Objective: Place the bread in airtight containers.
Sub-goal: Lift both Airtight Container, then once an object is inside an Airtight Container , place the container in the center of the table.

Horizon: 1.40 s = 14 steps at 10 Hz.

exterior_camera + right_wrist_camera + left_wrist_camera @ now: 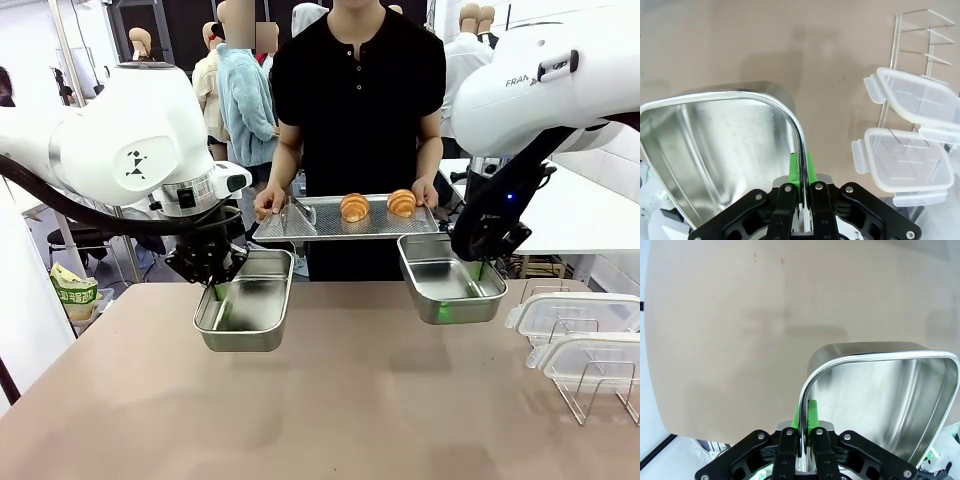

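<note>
With the left gripper [217, 290] pinching the rim of the left container [240, 338] and the right gripper [478, 268] pinching the rim of the right container [462, 310], hold both pans level above the table [320, 410], just near of the far tray [330, 229] bearing the bread [354, 207].

The front camera sits at the table's [330, 400] near side, facing across to the person [358, 90] at the far side. Each wrist camera looks down, very close on a pan's rim: left pan [880, 405], right pan [725, 150]. Front and right wrist views share the lids [912, 100] at the right.
</note>
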{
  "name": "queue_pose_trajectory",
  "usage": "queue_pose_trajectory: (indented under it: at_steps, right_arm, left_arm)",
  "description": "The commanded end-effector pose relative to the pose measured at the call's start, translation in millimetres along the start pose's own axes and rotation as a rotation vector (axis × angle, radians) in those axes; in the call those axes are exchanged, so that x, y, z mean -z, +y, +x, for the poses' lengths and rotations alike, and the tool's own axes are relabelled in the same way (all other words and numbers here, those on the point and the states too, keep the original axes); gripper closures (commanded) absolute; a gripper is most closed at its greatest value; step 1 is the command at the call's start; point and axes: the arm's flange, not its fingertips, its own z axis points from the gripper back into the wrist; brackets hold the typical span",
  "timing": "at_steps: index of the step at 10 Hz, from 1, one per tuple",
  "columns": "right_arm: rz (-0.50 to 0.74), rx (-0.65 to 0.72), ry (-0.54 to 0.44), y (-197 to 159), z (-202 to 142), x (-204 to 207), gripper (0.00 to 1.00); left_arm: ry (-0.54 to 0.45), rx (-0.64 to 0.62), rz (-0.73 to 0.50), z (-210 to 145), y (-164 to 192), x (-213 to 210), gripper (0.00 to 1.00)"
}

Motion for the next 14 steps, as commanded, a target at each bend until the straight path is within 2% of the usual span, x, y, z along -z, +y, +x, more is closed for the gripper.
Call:
queue_pose_trajectory:
  at_steps: [1,3,4,14]
  right_arm:
    - [-0.003,-0.009,0.002,-4.5,3.0,-3.5,1.00]
    - [0.024,-0.035,0.007,-2.8,7.4,3.0,1.00]
    - [0.000,0.004,-0.001,-1.7,0.9,-0.6,1.00]
    - [0.000,0.004,-0.001,-1.7,0.9,-0.6,1.00]
  left_arm:
    - [-0.003,-0.034,-0.009,-1.1,-0.4,-2.9,1.00]
    - [-0.011,-0.026,-0.031,-3.4,2.7,-0.8,1.00]
    - [0.000,0.000,0.001,0.0,0.0,0.2,1.00]
    - [0.000,0.000,0.001,0.0,0.0,0.2,1.00]
